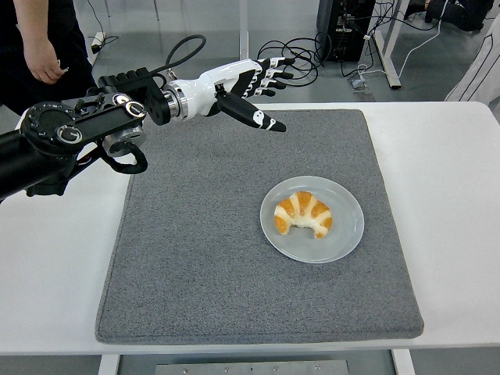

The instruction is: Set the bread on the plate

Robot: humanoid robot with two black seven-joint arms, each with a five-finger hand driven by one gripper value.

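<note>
With the croissant lying flat on the clear plate, roughly centred and inside the rim, the placing step looks done; what's in hand reads as the retreat phase. Plate sits right of middle on the grey mat, which covers most of the white surface.

Left hand is up over the mat's far edge, well apart from plate and bread. Fingers spread and extended, thumb pointing down-right toward the mat, nothing held, nothing touched. Left arm comes in from the left edge, cable looped above the wrist.

Right arm not in view.

Next move, as I judge it: just park the left arm off the mat, no further grasp needed. Only risk I see is the arm sweeping low over the plate on the way out; at its current height that looks unlikely.

Person stands at top left, hand hanging, clear of the surface.
</note>
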